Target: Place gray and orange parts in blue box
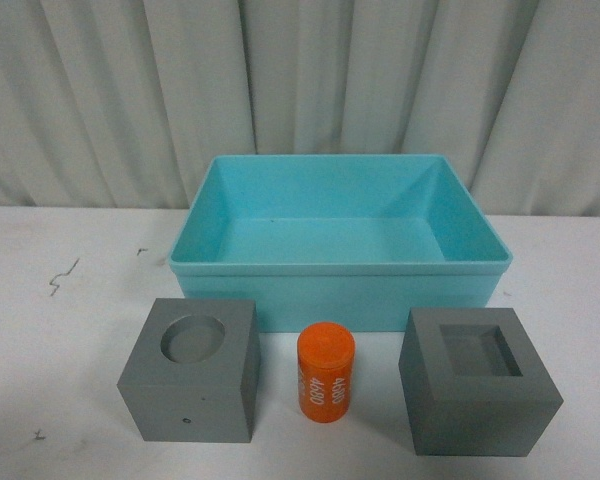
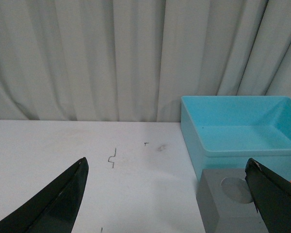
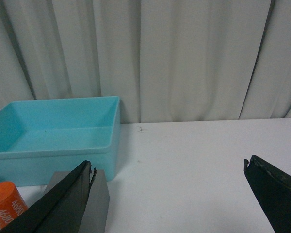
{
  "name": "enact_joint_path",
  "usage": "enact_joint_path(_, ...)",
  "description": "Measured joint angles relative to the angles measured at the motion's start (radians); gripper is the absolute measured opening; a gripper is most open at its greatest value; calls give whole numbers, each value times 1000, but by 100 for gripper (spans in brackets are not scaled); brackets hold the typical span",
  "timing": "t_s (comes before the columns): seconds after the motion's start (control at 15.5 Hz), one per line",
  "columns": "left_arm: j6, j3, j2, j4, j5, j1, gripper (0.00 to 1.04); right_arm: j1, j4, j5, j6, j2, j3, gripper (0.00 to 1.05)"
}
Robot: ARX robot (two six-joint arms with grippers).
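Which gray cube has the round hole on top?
The left cube in the front view: its top recess is round, while the right cube has a square one.

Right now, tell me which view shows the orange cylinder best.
Front view: the cylinder stands whole and upright, with its digits visible. The right wrist view catches only part of it at the picture's edge, and the left wrist view shows only an orange sliver at the edge.

Gray rnd-recess cube (image 1: pixel 190 370), orange cyl (image 1: pixel 326 372), sq-recess cube (image 1: pixel 477 382) fronting blue box (image 1: pixel 340 298).
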Motion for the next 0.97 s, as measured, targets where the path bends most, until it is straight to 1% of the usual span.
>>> enact_joint_path(0.97,0,0,0,0,0,0,98,0,0,0,0,0,0,98)
